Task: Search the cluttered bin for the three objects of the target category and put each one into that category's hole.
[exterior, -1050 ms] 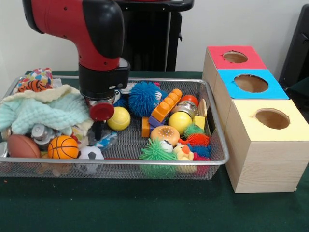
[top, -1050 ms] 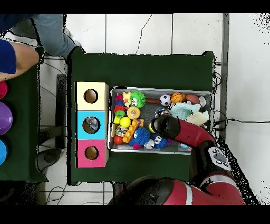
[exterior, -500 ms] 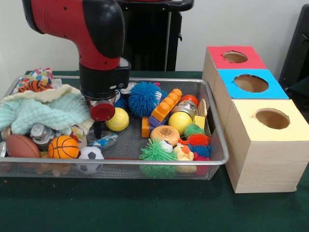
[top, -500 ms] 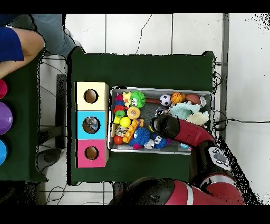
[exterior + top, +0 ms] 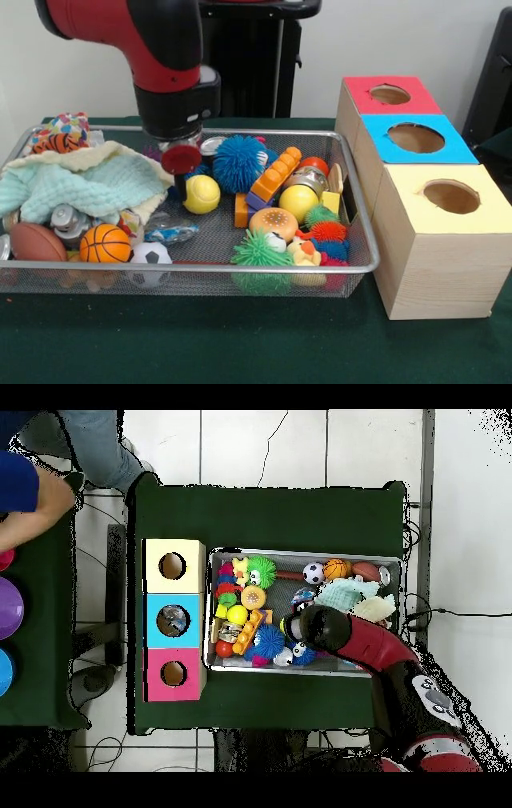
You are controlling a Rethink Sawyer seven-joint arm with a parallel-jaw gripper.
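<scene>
Hovering just beside the yellow ball (image 5: 201,194), the hand (image 5: 181,186) hides its state; the ball looks light, squashy, best pinched across its middle.

Front view: close, low across the table. Overhead view: high, straight down. Both share the wire bin (image 5: 352,200) (image 5: 305,554) and boxes (image 5: 424,192) (image 5: 173,620).

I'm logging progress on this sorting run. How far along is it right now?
Done so far, seemingly: one item lies inside the blue box, seen from overhead; the red box and yellow box holes look dark. In hand: the gripper hangs over the bin beside a yellow ball; whether it grips anything is unclear. Left: which remaining toys count cannot be told.
</scene>
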